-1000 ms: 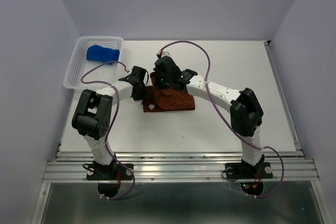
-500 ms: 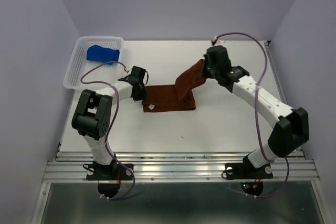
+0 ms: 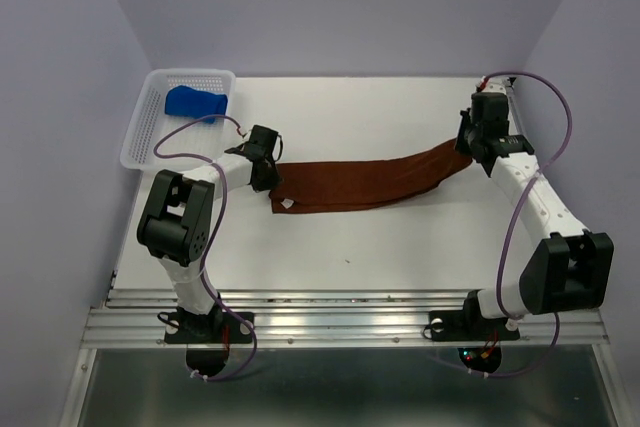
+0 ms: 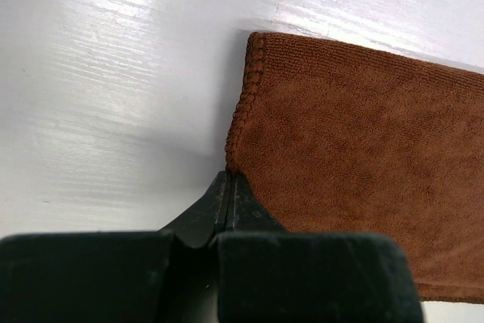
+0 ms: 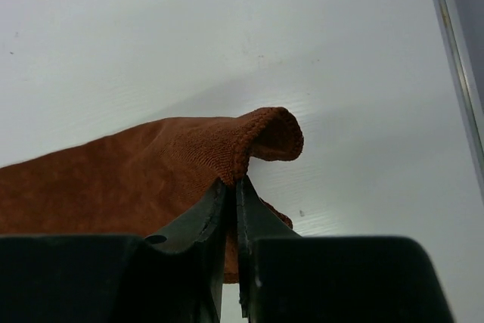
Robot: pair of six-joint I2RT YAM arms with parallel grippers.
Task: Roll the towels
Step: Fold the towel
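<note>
The rust-brown towel [image 3: 365,183] lies stretched in a long strip across the middle of the table. My left gripper [image 3: 268,173] is shut on its left edge, seen in the left wrist view [image 4: 229,175] against the towel [image 4: 363,156]. My right gripper [image 3: 470,152] is shut on its right end, which curls up over the fingertips in the right wrist view [image 5: 233,181], towel [image 5: 136,179]. The bright blue towel [image 3: 196,103] lies bunched in the white basket [image 3: 140,137] at the far left.
The white perforated basket stands at the table's far left corner. A metal rail [image 3: 340,312] runs along the near edge. Purple cables loop off both arms. Walls close the table on the left, back and right.
My right gripper has pulled the rust-brown towel's end from the middle out to the far right, unfolding it into a long strip. My left gripper has held its edge in place.
</note>
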